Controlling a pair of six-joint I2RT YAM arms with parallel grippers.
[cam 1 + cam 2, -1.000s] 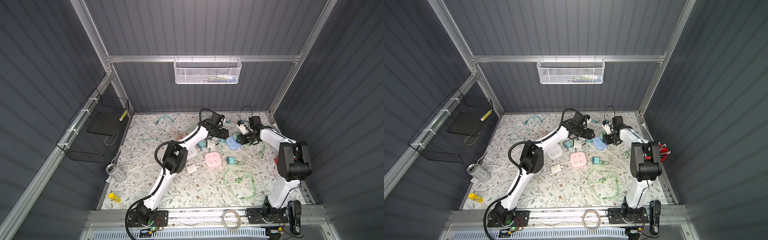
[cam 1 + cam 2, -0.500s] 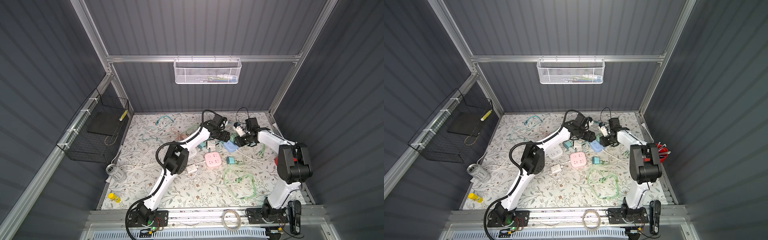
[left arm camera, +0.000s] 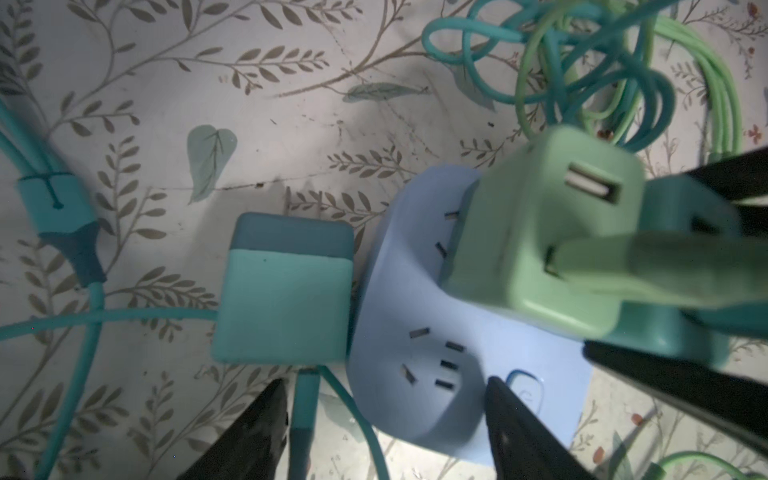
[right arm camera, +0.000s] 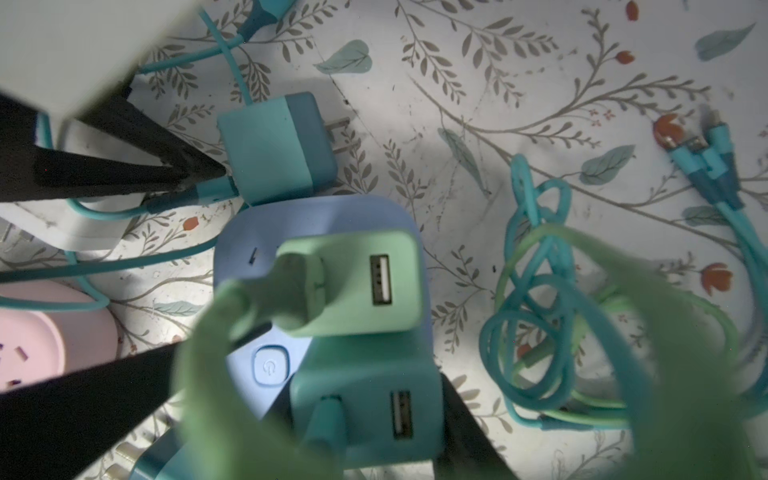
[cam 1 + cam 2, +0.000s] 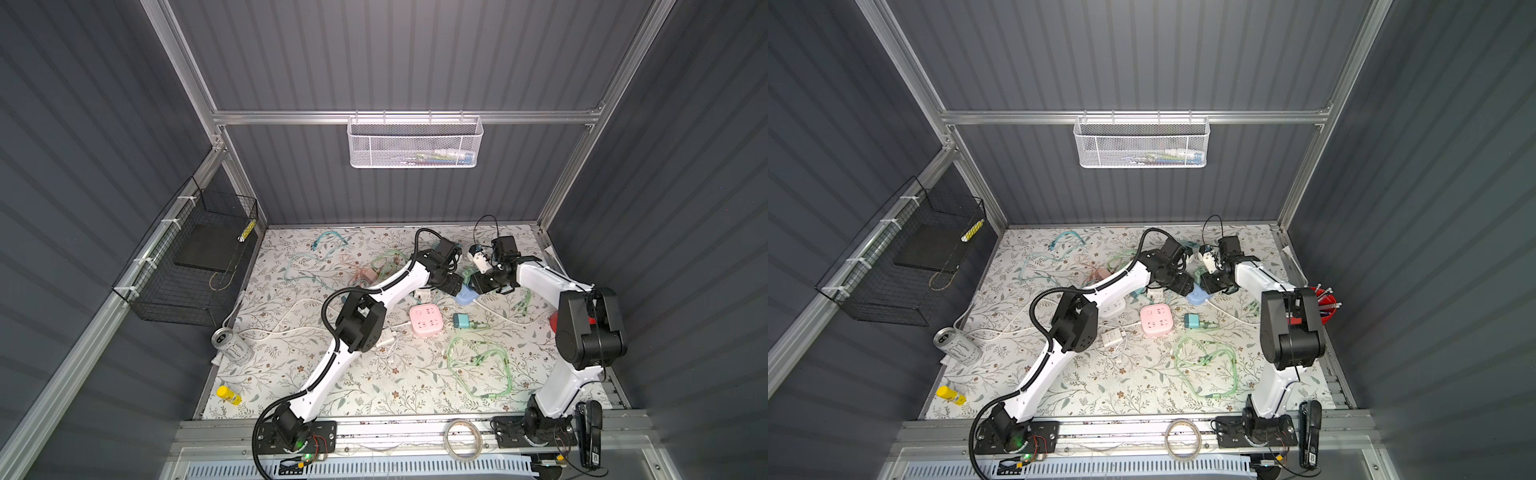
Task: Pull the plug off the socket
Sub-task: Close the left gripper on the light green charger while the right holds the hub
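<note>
Teal plug (image 4: 365, 415) between right gripper (image 4: 320, 374) fingers (image 4: 83, 407)

Both top views are sharp and evenly lit: the floral counter (image 5: 374, 386) reads bright, the grey walls dim, and shadows under the arms are soft. The wide lens splays the frame posts (image 5: 183, 62) outward. Both wrist views are dim and bluish, with a bright central patch and dark corners. In the left wrist view the green plug (image 3: 540, 249) and teal plug (image 3: 673, 332) are blurred. In the right wrist view a green cable (image 4: 199, 374) smears close to the lens.
</note>
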